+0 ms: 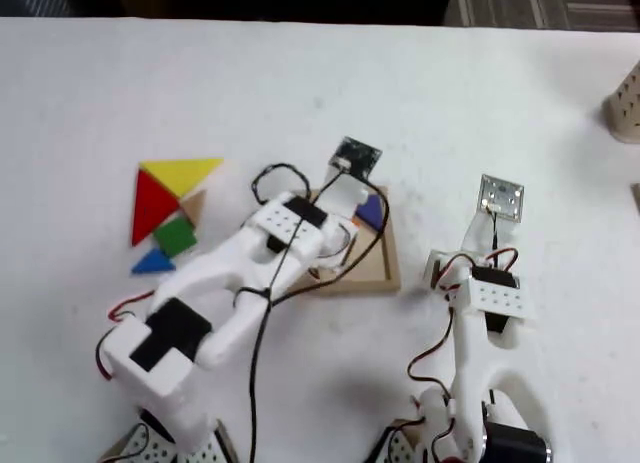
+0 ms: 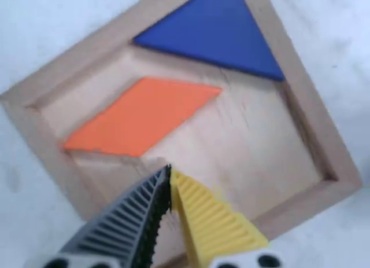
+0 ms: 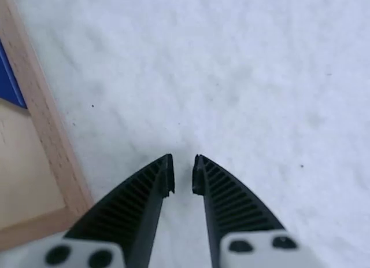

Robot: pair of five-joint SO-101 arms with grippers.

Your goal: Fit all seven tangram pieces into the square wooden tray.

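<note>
Here, left jaws sit together above the tray (image 2: 324,135) — orange parallelogram (image 2: 141,116), blue triangle (image 2: 217,30) inside — right jaws slightly apart over the counter (image 3: 243,77).

Square wooden tray (image 1: 391,253) mid white worktop (image 1: 480,93), blue triangle piece (image 2: 214,30) and orange parallelogram piece (image 2: 141,114) inside it, cluster of five loose tangram pieces (image 1: 150,208) to its left.
</note>
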